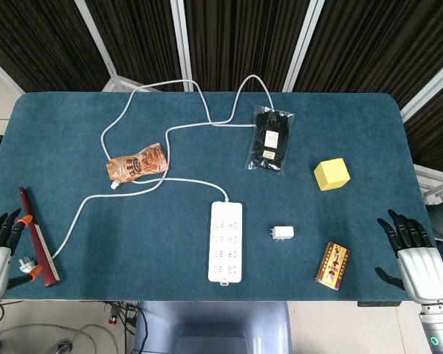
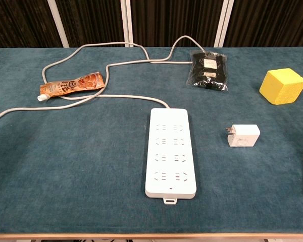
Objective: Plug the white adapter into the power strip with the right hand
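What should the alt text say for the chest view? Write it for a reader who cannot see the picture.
A long white plastic power strip lies flat on a dark teal felt table, with a small white cube adapter lying apart to its right, prongs toward the strip. Behind lie an orange sauce pouch, a black packet and a yellow sponge cube; no hand shows.

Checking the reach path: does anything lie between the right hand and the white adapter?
Only the small red box, just below the straight line from right hand to adapter; otherwise bare cloth, seen in the head view.
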`<state>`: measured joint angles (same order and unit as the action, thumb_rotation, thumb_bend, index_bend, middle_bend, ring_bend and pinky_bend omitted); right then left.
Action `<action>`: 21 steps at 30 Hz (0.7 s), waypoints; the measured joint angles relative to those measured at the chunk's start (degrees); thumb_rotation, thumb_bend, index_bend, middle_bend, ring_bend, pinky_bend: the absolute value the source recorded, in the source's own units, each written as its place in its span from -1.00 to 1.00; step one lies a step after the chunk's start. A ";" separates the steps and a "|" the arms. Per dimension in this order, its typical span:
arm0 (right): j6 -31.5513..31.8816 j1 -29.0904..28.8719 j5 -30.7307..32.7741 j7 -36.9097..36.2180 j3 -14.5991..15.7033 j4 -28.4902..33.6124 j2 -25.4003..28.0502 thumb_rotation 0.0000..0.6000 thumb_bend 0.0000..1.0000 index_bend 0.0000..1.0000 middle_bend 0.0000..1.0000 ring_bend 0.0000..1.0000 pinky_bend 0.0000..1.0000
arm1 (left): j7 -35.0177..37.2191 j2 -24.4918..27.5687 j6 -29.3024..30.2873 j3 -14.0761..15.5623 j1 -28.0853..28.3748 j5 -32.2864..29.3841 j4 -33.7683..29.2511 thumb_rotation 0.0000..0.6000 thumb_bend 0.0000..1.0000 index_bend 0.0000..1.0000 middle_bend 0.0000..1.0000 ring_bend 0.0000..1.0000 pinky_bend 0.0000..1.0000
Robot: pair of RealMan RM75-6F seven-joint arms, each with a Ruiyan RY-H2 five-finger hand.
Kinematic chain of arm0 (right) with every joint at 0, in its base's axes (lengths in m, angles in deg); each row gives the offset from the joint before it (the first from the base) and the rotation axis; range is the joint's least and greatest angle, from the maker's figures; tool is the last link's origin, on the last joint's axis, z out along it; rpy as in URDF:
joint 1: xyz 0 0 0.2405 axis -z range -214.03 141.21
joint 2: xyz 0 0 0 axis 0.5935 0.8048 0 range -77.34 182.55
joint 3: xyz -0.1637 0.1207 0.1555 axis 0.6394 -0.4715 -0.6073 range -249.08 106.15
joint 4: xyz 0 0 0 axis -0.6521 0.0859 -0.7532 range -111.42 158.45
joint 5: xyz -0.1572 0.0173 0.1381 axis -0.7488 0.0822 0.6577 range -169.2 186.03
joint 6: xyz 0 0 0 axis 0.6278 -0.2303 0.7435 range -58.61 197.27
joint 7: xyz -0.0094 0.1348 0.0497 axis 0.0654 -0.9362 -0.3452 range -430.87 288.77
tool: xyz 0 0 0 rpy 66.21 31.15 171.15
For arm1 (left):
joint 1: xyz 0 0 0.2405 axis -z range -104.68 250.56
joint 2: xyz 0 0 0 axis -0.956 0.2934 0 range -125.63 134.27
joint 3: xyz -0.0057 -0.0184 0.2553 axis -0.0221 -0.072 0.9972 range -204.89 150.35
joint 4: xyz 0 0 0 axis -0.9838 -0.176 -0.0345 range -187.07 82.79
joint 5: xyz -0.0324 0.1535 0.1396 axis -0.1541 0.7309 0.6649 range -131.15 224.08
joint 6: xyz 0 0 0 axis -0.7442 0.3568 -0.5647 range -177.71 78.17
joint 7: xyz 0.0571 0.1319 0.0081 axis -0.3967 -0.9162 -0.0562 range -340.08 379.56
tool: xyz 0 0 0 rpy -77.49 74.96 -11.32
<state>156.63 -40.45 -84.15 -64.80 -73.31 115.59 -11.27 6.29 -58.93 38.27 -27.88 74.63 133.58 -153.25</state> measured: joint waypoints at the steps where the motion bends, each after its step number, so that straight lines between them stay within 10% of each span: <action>1: 0.00 -0.01 -0.01 -0.01 0.01 0.02 0.00 1.00 -0.64 -0.76 -1.00 -0.83 -0.72 | -0.02 -0.01 0.01 -0.03 -0.01 -0.06 0.01 1.00 -0.80 -0.75 -1.00 -1.00 -1.00; 21: 0.22 0.35 1.19 -1.78 -0.21 1.53 1.38 1.00 -0.64 -0.76 -1.00 -0.72 -0.67 | -0.32 0.09 0.35 -0.17 -0.29 -0.39 -0.34 1.00 -0.80 -0.75 -1.00 -1.00 -1.00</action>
<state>156.85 -40.10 -82.96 -66.58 -73.52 117.13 -9.89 5.98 -58.84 38.62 -28.05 74.34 133.19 -153.59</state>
